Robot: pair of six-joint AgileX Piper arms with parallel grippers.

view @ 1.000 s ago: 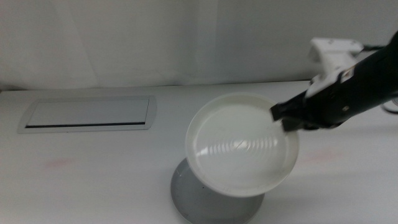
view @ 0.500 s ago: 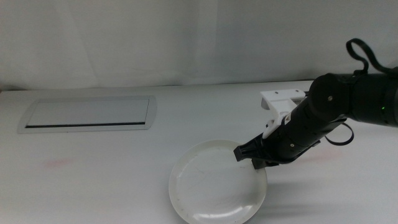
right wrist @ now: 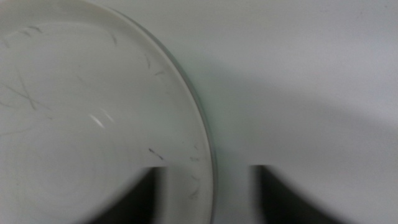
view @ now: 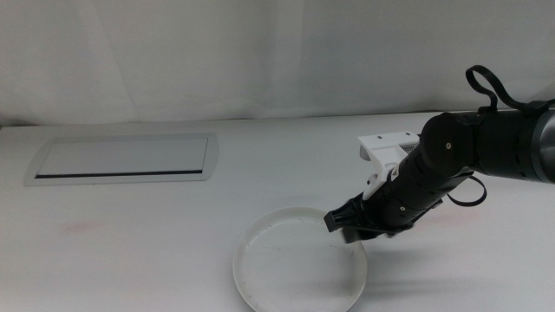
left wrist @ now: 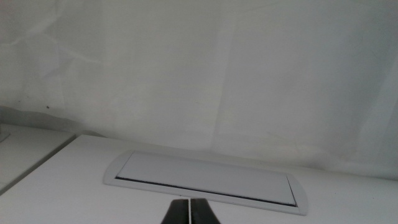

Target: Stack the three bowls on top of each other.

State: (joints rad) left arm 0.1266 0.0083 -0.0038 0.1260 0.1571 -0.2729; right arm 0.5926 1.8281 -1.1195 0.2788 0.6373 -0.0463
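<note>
The white bowl [view: 295,264] lies flat at the table's front middle. It also shows in the right wrist view [right wrist: 81,112], scratched inside. My right gripper [view: 347,225] is low at the bowl's right rim. In the right wrist view the gripper [right wrist: 207,171] is open, with its two jaws wide apart on either side of the rim, one over the inside and one outside. The grey bowl and the mint green bowl are not visible. My left gripper [left wrist: 188,211] is shut and empty, held above the table and out of the middle view.
A flat silver-framed panel [view: 121,158] lies at the back left of the table and also shows in the left wrist view [left wrist: 205,180]. A white wall stands behind the table. The right arm's dark body [view: 468,156] reaches in from the right.
The right gripper brought the tilted white bowl down and towards the front. It now lies flat and covers the grey bowl that showed beneath it a second ago.
</note>
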